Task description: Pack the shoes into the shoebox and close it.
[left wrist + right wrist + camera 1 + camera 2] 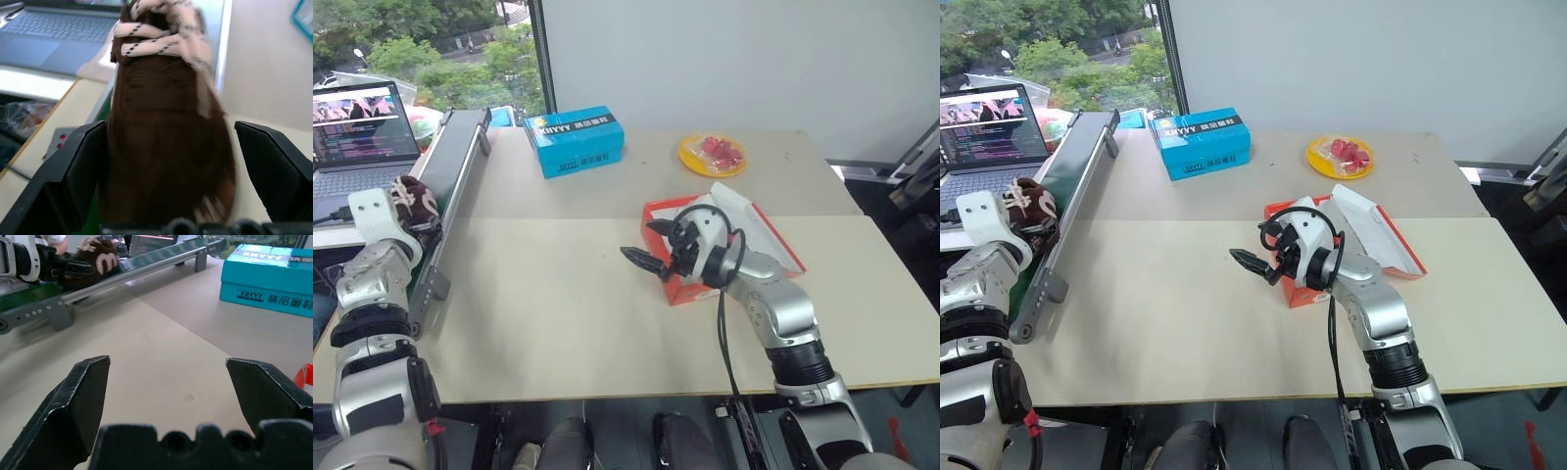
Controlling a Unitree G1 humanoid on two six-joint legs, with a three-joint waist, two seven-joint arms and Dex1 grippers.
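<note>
A dark brown shoe (411,201) with cream laces lies on the green conveyor belt at the far left. My left gripper (168,127) is open around it, with one black finger (80,161) on each side of the shoe (166,137). The orange-red shoebox (683,292) stands open right of the table's centre, its white-lined lid (756,230) leaning back to the right. My right gripper (641,243) hovers open and empty in front of the box's left side, pointing left across the table. The right wrist view looks across at the shoe (100,264) and the left gripper (73,269).
A long conveyor (450,186) with a grey rail runs along the table's left edge. A laptop (362,127) sits beyond it. At the back are a blue box (575,140) with white lettering and a yellow plate (713,154) of red items. The beige table (558,313) lies between.
</note>
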